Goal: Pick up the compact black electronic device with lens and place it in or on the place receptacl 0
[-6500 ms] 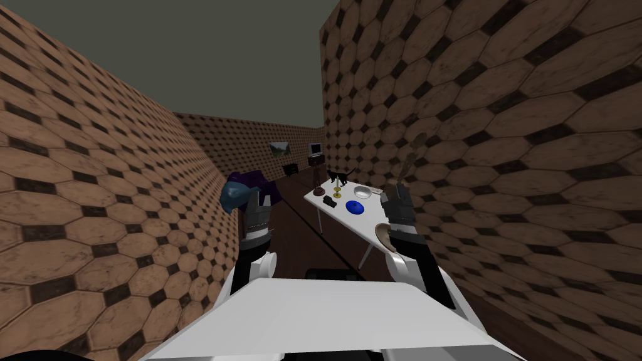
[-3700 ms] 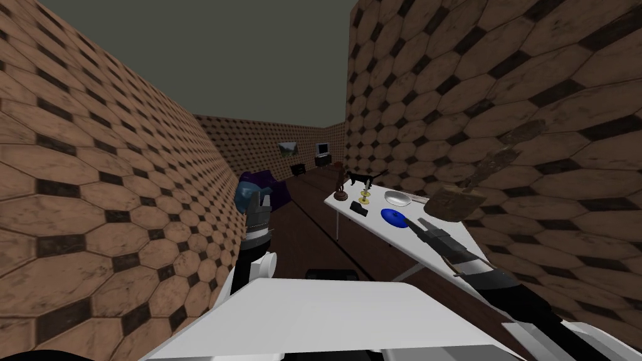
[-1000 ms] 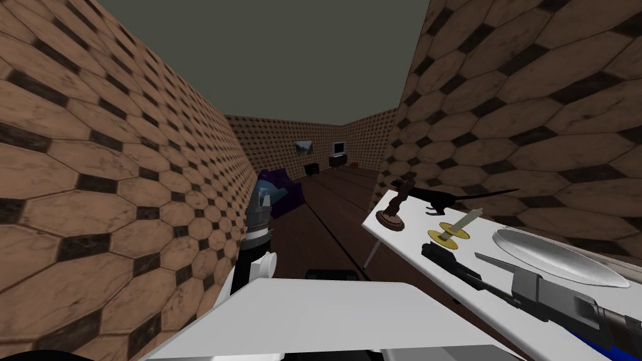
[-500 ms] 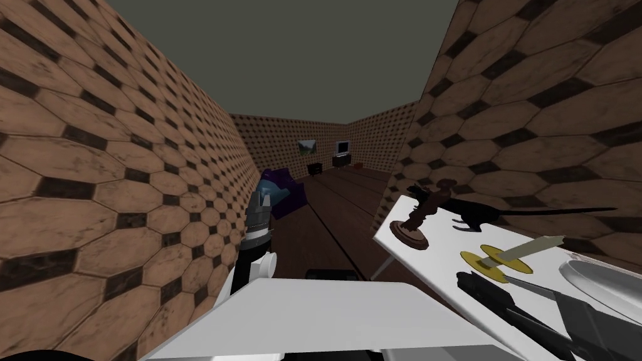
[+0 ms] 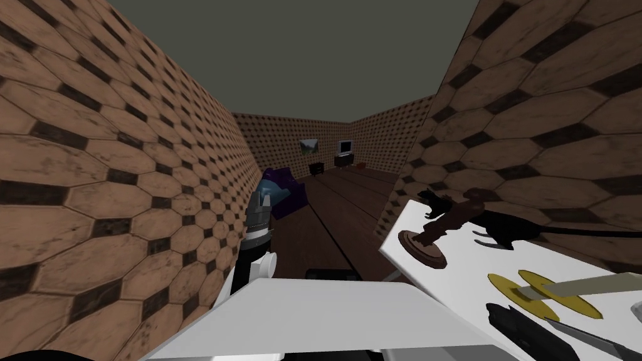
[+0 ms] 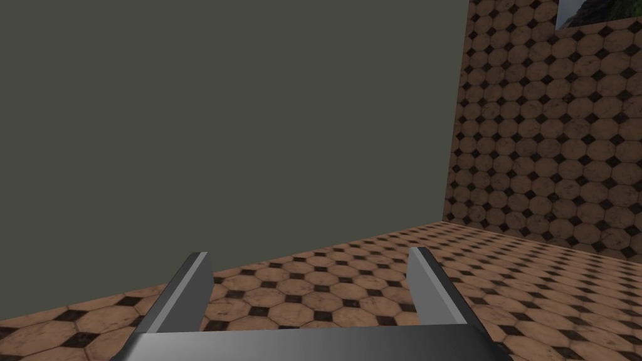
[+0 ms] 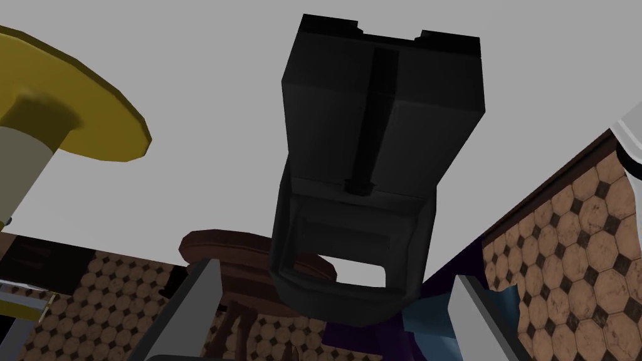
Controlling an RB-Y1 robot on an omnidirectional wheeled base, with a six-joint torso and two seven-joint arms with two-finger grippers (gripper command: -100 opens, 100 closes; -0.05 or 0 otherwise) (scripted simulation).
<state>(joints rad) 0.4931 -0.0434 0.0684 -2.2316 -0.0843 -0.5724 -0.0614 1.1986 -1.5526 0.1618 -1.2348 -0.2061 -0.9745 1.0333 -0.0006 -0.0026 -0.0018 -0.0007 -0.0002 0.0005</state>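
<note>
The compact black device point(image 7: 370, 175) lies on the white table point(image 7: 188, 56), also seen at the table's near end point(image 5: 520, 326) in the head view. My right gripper point(image 7: 332, 301) is open and low over the table. The device's near end sits between the two fingertips, with gaps on both sides. One of its grey fingers point(image 5: 586, 340) reaches in beside the device. My left gripper point(image 5: 262, 199) is raised by the left wall, and its fingers point(image 6: 188, 294) stand open with nothing between them.
A yellow candle holder point(image 5: 542, 291) with a pale candle stands close beside the device. A brown statuette point(image 5: 432, 235) and a black cat figure point(image 5: 501, 229) stand further along the table. A purple armchair point(image 5: 285, 188) stands on the dark floor point(image 5: 338, 213) by the left wall.
I have moved closer along the table, so its things look larger and sit lower right. My right arm, raised at first, now reaches low over the table to the device.
</note>
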